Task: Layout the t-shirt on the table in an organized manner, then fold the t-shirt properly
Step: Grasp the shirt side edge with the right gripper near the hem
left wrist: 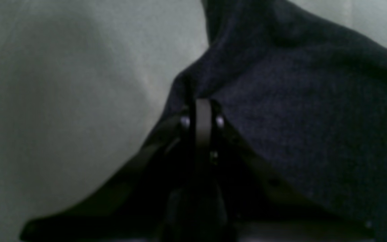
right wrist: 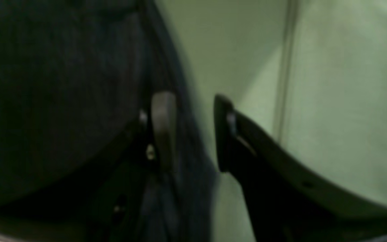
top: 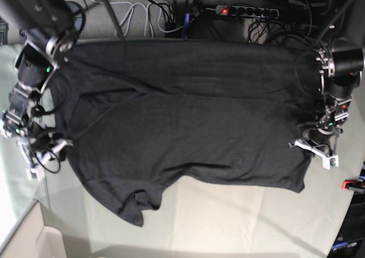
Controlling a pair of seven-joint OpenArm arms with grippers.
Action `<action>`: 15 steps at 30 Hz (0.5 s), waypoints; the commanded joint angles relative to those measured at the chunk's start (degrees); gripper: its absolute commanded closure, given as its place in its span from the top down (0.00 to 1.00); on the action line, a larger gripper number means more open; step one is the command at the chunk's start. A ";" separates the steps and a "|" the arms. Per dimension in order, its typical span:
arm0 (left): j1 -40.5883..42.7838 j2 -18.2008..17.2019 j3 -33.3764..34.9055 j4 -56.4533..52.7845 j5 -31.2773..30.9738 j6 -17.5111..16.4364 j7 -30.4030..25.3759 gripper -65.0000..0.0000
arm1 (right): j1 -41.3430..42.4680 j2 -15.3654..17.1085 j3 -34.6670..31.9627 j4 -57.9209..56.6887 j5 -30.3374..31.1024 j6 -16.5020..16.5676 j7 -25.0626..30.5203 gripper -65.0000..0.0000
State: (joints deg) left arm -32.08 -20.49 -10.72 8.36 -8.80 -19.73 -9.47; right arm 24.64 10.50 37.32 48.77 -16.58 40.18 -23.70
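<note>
I'm working the layout step: my left gripper (left wrist: 202,111) is pinching the t-shirt (top: 188,115) hem at the table's (top: 228,212) right edge, fingers clamped on cloth. My right gripper (right wrist: 190,131) is gaping, one finger on the shirt's left edge. The shirt is spreading across to the far edge; next I'd judge closing the right and pulling both outward.

Both wrist views are dim, soft and out of focus; the right one carries a green cast and smeared edges on its claw (right wrist: 190,131). The base view is evenly lit from above and sharper, the t-shirt (top: 188,121) nearly featureless black, faint shadows under its hem on the pale table (top: 228,212).
</note>
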 commanded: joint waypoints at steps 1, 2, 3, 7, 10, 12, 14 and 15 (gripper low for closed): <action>-1.46 -0.83 -0.05 0.74 -0.04 -0.19 -0.77 0.00 | 2.13 1.41 0.00 -0.47 0.80 -0.18 1.33 0.33; -1.46 -0.83 -0.05 0.74 -0.04 -0.19 -0.77 0.00 | 2.65 1.59 0.00 -1.87 0.80 -0.18 1.33 0.35; -1.46 -0.83 -0.05 0.74 0.05 -0.19 -0.77 0.00 | 3.09 1.67 0.00 -3.02 0.80 -0.18 1.59 0.38; -1.46 -0.83 -0.05 0.74 0.14 -0.19 -0.77 0.00 | 3.71 1.67 -0.09 -5.74 0.80 -0.18 6.43 0.48; -1.46 -0.83 -0.05 0.74 0.14 -0.19 -0.77 0.00 | 2.83 1.67 -0.09 -5.92 0.80 -0.18 7.84 0.49; -1.38 -0.83 -0.05 0.74 0.14 -0.19 -0.77 0.00 | 2.21 1.59 -0.09 -5.92 0.80 -0.18 7.84 0.49; -1.38 -0.83 -0.05 0.74 0.14 -0.19 -0.77 0.00 | 2.04 1.59 -0.09 -5.92 0.80 -0.18 7.92 0.49; -1.38 -0.83 -0.05 0.74 0.14 -0.19 -0.77 0.00 | 1.95 1.59 -0.09 -6.00 0.80 -0.18 7.92 0.49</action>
State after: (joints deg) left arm -32.08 -20.47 -10.72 8.36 -8.56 -19.70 -9.47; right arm 24.77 11.31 37.32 41.87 -16.80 40.16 -17.32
